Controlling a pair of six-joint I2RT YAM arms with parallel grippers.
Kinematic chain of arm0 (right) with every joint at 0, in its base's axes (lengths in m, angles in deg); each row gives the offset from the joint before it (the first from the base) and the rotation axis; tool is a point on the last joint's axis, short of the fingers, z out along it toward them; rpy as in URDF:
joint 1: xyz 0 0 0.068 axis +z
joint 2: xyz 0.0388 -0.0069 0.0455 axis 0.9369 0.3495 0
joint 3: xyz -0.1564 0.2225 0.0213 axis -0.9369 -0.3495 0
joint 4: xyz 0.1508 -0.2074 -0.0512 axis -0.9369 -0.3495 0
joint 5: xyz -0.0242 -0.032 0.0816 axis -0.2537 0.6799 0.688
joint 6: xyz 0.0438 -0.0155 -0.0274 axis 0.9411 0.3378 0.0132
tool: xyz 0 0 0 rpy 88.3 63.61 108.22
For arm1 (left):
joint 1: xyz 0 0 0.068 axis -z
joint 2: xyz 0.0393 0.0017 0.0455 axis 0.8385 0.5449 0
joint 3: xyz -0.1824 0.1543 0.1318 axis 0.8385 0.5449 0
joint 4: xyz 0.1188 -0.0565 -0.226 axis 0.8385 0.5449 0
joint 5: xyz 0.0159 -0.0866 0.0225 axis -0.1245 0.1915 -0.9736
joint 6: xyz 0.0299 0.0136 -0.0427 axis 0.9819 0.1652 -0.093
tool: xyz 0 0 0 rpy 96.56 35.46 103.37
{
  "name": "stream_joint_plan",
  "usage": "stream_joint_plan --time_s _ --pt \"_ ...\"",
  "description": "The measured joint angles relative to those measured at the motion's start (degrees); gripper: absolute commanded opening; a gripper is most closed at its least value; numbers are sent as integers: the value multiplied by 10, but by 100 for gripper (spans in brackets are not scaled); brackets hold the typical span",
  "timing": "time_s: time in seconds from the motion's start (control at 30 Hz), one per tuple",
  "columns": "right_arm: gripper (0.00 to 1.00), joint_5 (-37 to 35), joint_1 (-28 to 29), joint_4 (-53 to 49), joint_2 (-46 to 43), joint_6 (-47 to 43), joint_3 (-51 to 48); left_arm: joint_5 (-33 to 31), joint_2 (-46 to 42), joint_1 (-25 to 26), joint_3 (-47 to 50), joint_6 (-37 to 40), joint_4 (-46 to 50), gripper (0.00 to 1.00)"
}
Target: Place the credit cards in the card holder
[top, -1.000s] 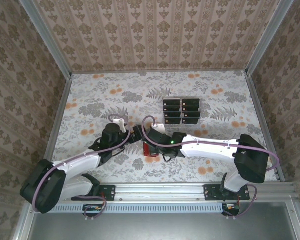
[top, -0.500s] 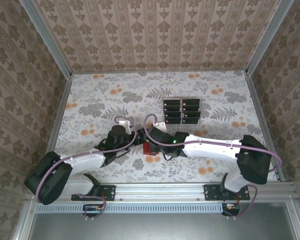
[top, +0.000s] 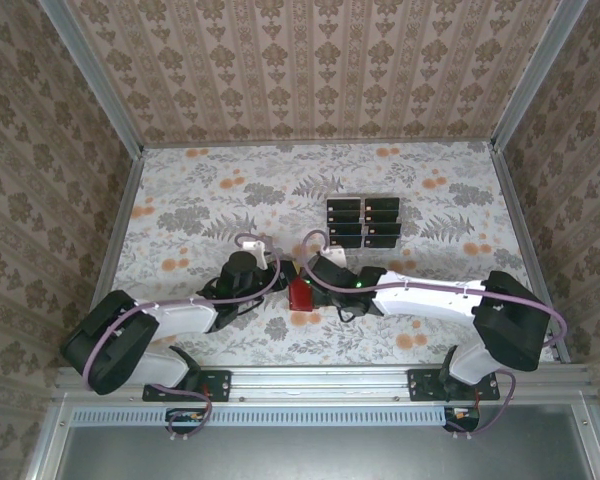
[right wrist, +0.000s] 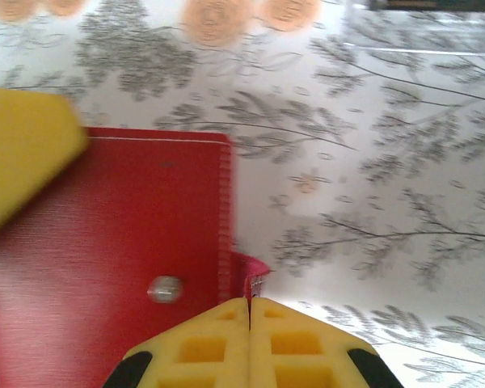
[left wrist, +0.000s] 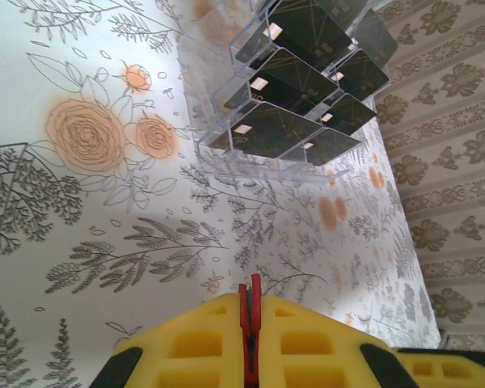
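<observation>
on the left, the left gripper [left wrist: 250,301] is clenched on a thin red edge of the card holder [top: 301,296]. the holder is between the two wrists, at the middle of the flowered table [top: 190,190] and towards its near side. it's folded closed, snap button [right wrist: 164,287] showing. from the right, the right gripper [right wrist: 249,311] is squeezed tight on the holder's little tab [right wrist: 253,272]. farther back and a bit right, the credit cards [top: 363,222] lie in a clear tray [left wrist: 206,121], well apart from the holder.
</observation>
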Motion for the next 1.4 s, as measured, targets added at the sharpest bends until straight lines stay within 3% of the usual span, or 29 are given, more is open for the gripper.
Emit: stream_joint_plan --time_s 0.27,0.4,0.5,0.63,0.9,1.2,1.3,1.4 --pt "0 15 -25 8 -42 3 -45 -1 32 0 0 16 -14 3" --pt "0 40 -26 27 -49 -4 -45 -4 54 -2 -1 27 -14 44" --pt "0 61 -28 39 -50 -15 -45 -8 59 -13 -1 34 -9 61" --pt "0 85 -28 48 -50 -20 -43 -13 42 -27 -1 47 26 73" --pt "0 113 -28 67 -86 -23 -28 -17 -54 -28 -21 85 141 76" --pt "0 114 -28 77 -97 -17 -26 -17 -55 -22 -33 97 174 76" --pt "0 114 -28 77 -97 -13 -26 -18 -45 -17 -34 100 174 71" --pt "0 113 -28 78 -97 -10 -28 -22 -40 -14 -33 103 174 57"
